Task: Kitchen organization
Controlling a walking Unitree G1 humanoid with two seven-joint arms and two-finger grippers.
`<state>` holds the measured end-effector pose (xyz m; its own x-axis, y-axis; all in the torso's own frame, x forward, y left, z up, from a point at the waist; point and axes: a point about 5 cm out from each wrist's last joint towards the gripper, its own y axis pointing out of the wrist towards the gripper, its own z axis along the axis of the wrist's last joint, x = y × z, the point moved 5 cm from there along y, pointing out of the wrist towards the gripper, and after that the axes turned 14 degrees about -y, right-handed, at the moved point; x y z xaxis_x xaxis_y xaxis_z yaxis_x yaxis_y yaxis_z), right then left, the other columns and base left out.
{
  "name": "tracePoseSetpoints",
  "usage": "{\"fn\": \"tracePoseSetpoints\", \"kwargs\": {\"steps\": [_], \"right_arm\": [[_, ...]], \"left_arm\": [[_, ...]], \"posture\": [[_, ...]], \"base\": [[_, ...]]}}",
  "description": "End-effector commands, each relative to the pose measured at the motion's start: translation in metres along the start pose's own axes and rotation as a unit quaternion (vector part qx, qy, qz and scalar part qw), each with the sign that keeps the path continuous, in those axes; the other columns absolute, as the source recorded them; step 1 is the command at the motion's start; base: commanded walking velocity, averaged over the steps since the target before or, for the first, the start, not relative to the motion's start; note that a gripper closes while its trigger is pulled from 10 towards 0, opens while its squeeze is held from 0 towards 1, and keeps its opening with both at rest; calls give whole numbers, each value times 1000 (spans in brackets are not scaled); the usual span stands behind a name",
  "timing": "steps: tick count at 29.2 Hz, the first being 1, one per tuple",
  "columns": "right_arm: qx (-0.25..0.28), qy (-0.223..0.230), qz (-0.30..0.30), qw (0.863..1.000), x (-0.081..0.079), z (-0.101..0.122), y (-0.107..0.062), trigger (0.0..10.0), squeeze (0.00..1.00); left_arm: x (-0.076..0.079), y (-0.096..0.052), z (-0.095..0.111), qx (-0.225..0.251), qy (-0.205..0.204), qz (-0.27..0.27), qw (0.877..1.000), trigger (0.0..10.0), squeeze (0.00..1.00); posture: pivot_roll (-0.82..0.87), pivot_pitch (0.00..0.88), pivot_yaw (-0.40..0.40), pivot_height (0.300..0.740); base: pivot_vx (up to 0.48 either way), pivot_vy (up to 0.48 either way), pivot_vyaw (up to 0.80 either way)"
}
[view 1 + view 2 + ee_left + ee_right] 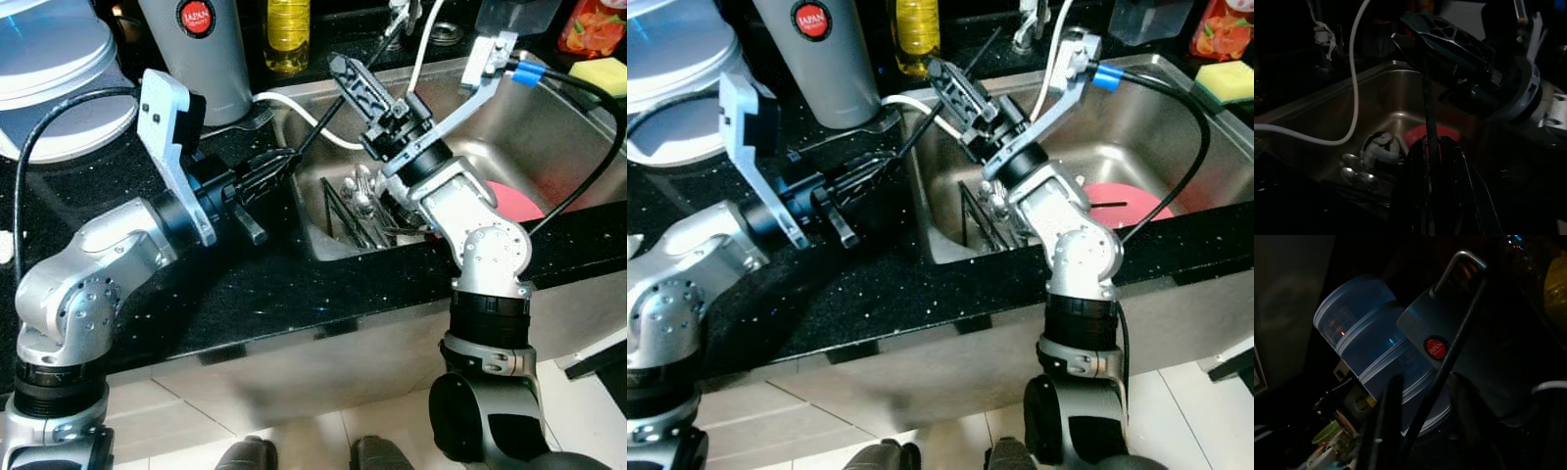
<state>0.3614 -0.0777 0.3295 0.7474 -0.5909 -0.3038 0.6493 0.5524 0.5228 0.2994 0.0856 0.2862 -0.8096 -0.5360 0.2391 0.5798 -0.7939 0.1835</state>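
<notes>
Over the steel sink (549, 147) we see a thin black rod (338, 103) — left gripper (279, 168) clenched on one end, right gripper (367, 93) open around its middle.

Red round sticker (197, 18) reading "JAPAN" in white, with smaller print under it too small to read, on the grey steel flask (201, 59) at the far side of the black counter, left of the sink. Same sticker seen in the right wrist view, word "JAPAN" barely legible. No other readable text, numbers or brands anywhere.
</notes>
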Motion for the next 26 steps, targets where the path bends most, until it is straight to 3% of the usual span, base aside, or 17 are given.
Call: {"fn": "tracePoseSetpoints", "kwargs": {"steps": [1,5,6,19,20,21,22,23,24,25,26], "right_arm": [[2,22,1,1000,-1,1,0,0,0],[4,35,1,999,0,1,0,0,0],[1,38,1,999,0,1,0,0,0],[-4,44,-10,999,4,0,0,0,0],[-8,13,-34,999,12,0,0,2471,0],[-5,-38,-84,996,29,4,0,10000,0],[-5,-38,-84,996,29,4,0,10000,0],[-1,-76,-117,990,40,9,-1,10000,0],[21,-138,-184,973,62,24,-6,10000,0],[21,-138,-184,973,62,24,-6,10000,0],[46,-180,-236,954,79,40,-13,10000,0]], "left_arm": [[-7,1,-5,-2,12,20,1000,10000,0],[-10,7,-7,0,28,31,999,10000,0],[-13,12,-5,9,25,40,999,10000,1000],[-12,19,0,19,40,38,998,10000,1000],[-15,19,4,28,41,47,998,10000,0],[-18,16,9,39,43,60,997,10000,0],[-18,16,9,39,43,60,997,10000,0],[-21,15,13,46,45,69,996,10000,0],[-24,11,18,58,43,80,994,10000,0],[-24,11,18,58,43,80,994,10000,0],[-27,7,21,67,42,88,993,10000,0]], "posture": [[11,109,60,740],[11,109,59,740],[10,108,59,740],[7,107,63,740],[7,108,63,740],[6,108,64,740],[6,108,64,740],[7,108,64,740],[13,106,60,740],[13,106,60,740],[13,106,60,740]], "base": [[0,0,0],[0,0,0],[0,0,0],[0,0,0],[0,0,0],[0,0,0],[0,0,0],[0,0,0],[0,0,0],[0,0,0],[0,0,0]]}}
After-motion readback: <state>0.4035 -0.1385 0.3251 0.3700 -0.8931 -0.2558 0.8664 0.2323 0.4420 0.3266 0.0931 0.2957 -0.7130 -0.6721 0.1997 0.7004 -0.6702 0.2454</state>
